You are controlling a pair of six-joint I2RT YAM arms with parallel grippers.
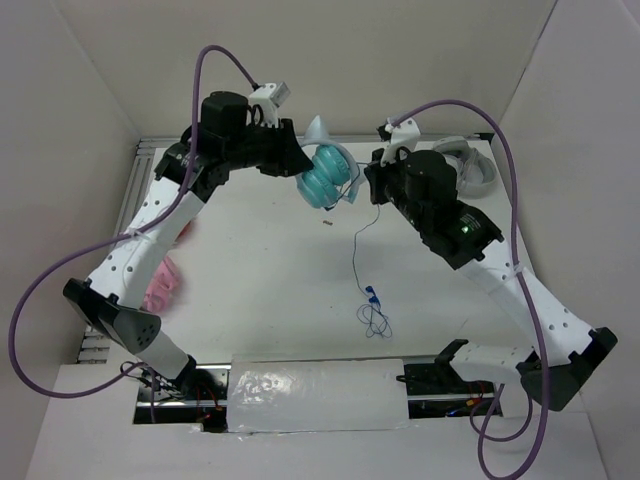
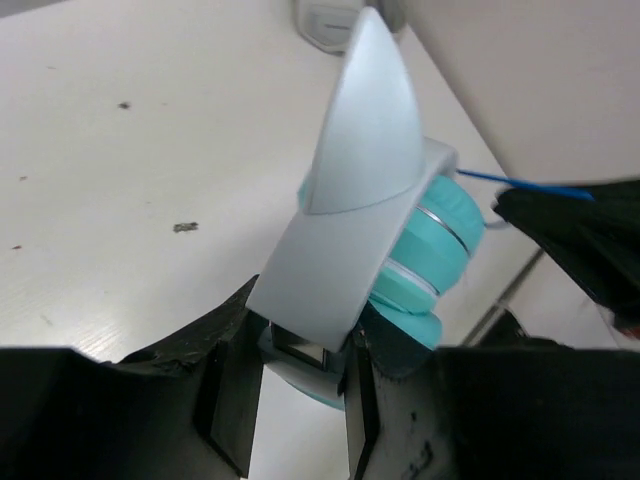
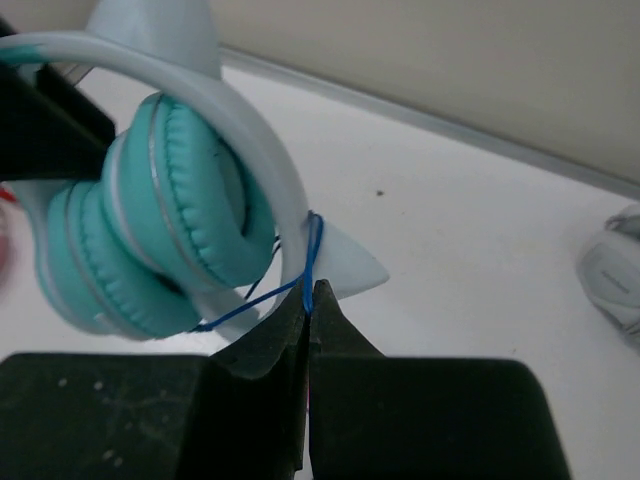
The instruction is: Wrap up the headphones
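The teal headphones point(image 1: 325, 175) with a white cat-ear headband are held above the table at the back centre. My left gripper point(image 1: 296, 160) is shut on the headband point(image 2: 335, 275) near one ear, with the teal cups point(image 2: 430, 255) just beyond. My right gripper point(image 1: 368, 178) is shut on the thin blue cable point(image 3: 312, 255), which passes over the headband point(image 3: 270, 160) beside a cat ear point(image 3: 350, 268). In the top view the rest of the cable point(image 1: 356, 250) hangs down to a loose coil point(image 1: 375, 315) on the table.
Grey-white headphones point(image 1: 470, 165) lie at the back right, also seen in the right wrist view point(image 3: 615, 275). Pink headphones point(image 1: 160, 285) lie at the left under my left arm. White walls enclose the table on three sides.
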